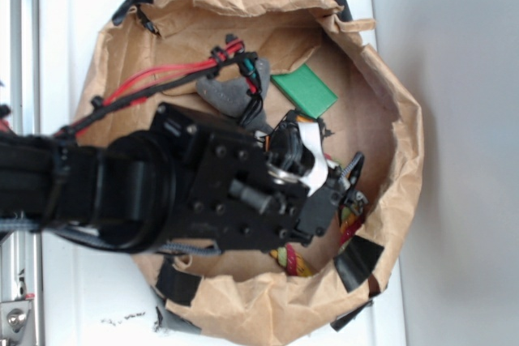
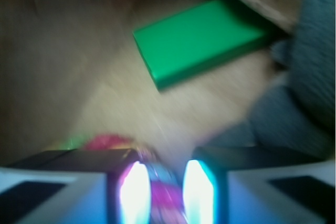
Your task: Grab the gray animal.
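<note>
We see the black robot arm (image 1: 162,188) reaching in from the left over a brown paper bag (image 1: 389,111). The gray animal (image 1: 229,93) lies in the bag, partly under the arm's wires — just left of the green block (image 1: 304,91). Further right, the gripper (image 2: 161,184) has its fingers (image 2: 135,187) close together, with the striped rope ring (image 2: 165,195) between them — the wrist view is blurry, so we cannot tell if it pinches.
</note>
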